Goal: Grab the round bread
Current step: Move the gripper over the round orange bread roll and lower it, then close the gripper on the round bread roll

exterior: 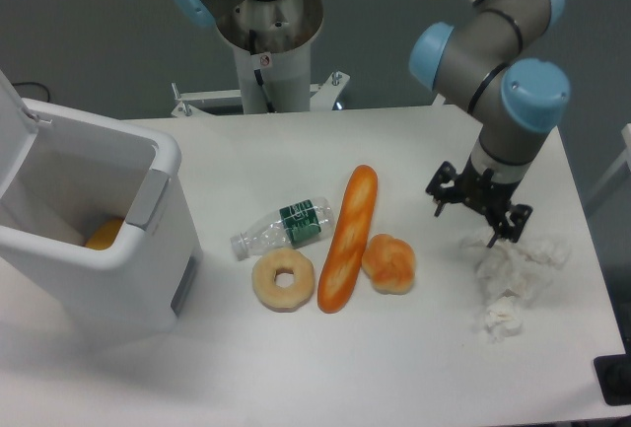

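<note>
I see my end effector (pixel 478 216) with fingers apart, empty, above the desk (pixel 246 151) beside crumpled tissue (pixel 513 274); the round bread (pixel 389 263) lies touching the baguette (pixel 348 237).

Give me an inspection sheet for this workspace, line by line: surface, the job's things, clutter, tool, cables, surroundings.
Surface: white table, no spills seen.
Job's things: round bread lying right of the baguette, close beside it, ungrasped.
Clutter: bagel left of the baguette; clear plastic bottle on its side; crumpled tissue at right; white bin at left, lid open, something orange inside.
Tool: tool open, empty, raised right of the bread, beside the tissue.
Cables: a dark cable behind the bin.
Surroundings: second robot base behind the table; grey backdrop.
</note>
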